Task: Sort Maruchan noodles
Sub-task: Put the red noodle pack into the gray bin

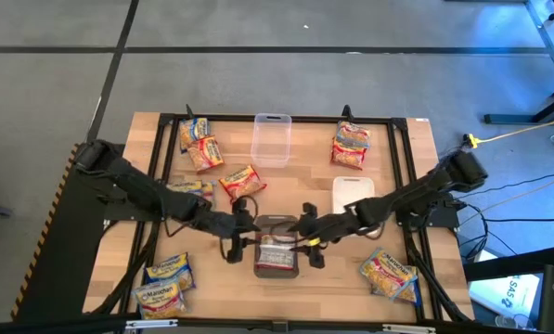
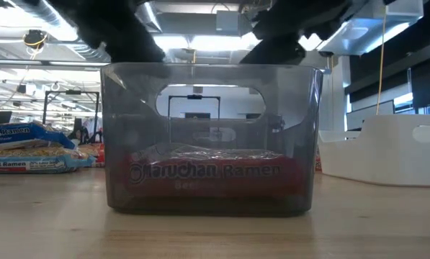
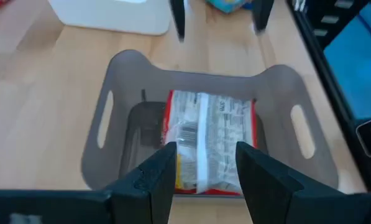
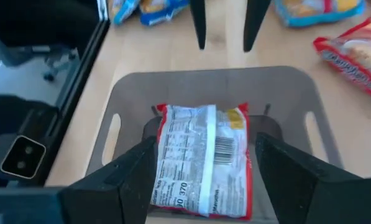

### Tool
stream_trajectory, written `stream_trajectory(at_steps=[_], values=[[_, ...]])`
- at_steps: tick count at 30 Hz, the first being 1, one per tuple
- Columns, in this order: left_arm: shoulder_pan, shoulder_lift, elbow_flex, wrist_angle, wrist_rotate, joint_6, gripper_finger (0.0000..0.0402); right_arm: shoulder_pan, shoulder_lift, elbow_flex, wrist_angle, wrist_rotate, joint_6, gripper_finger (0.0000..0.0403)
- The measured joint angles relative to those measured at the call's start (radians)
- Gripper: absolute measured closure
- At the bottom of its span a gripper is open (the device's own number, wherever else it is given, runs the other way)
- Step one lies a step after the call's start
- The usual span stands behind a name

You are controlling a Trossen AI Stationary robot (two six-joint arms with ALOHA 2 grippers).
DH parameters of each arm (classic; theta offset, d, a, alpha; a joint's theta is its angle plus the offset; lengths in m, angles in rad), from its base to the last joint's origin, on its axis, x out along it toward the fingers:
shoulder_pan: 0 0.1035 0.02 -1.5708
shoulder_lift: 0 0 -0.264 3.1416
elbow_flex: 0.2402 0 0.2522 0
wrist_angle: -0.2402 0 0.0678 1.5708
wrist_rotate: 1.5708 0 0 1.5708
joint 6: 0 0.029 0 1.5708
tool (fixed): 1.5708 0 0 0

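Grey bin is below my open, empty grippers; wrist cameras are showing the red packet's barcode.

From the low view we see only the undersides of both arms, cut off by the top edge; both grippers' fingertips show there. The red packet reads blurred through the smoky wall of the grey bin, its lower print illegible. Overhead, the arms cover part of that bin's rim. In the left wrist view the white container is cropped at the edge, and the blue packet shows as a sliver.
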Motion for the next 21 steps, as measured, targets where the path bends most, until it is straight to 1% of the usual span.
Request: stream_trajectory(at_steps=[5,12,16,21], values=[[-0.045,0.001,-0.034,0.012,-0.102,-0.037,0.0244,-0.021,0.136,0.13,-0.103,-0.011,-0.014,0.016],[-0.056,0.001,-0.038,0.012,-0.128,-0.015,0.0243,-0.038,0.306,0.33,-0.239,-0.023,-0.032,0.016],[-0.056,0.001,-0.039,0.013,-0.135,-0.01,0.0243,-0.04,0.378,0.378,-0.241,-0.029,-0.031,0.016],[-0.056,0.001,-0.039,0.01,-0.141,-0.008,0.0243,-0.039,0.437,0.39,-0.219,-0.03,-0.029,0.016]])
